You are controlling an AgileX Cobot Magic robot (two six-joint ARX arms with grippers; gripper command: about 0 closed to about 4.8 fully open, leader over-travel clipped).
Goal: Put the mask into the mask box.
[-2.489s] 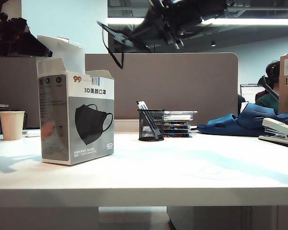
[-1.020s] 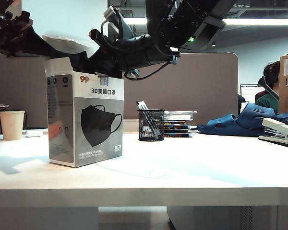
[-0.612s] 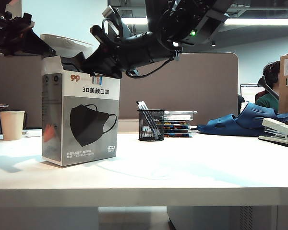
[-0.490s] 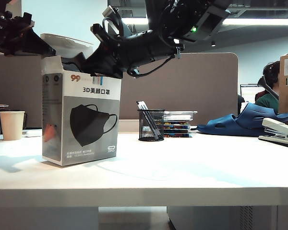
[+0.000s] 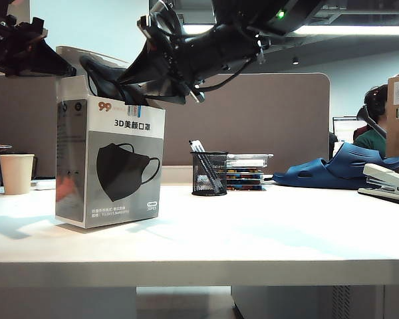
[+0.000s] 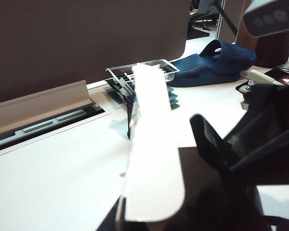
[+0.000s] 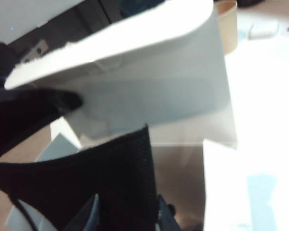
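Above the mask box (image 5: 110, 163), right pincer (image 5: 130, 73) slants down, left pincer (image 5: 53, 63) alongside.

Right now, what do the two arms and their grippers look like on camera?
Both arms are black. The right gripper sits on a dark, angular wrist with thin black cables looping beside it, and a small green light glows further up that arm. The left gripper is a black, blocky unit with bare metal fittings on top. No markings are legible on either.
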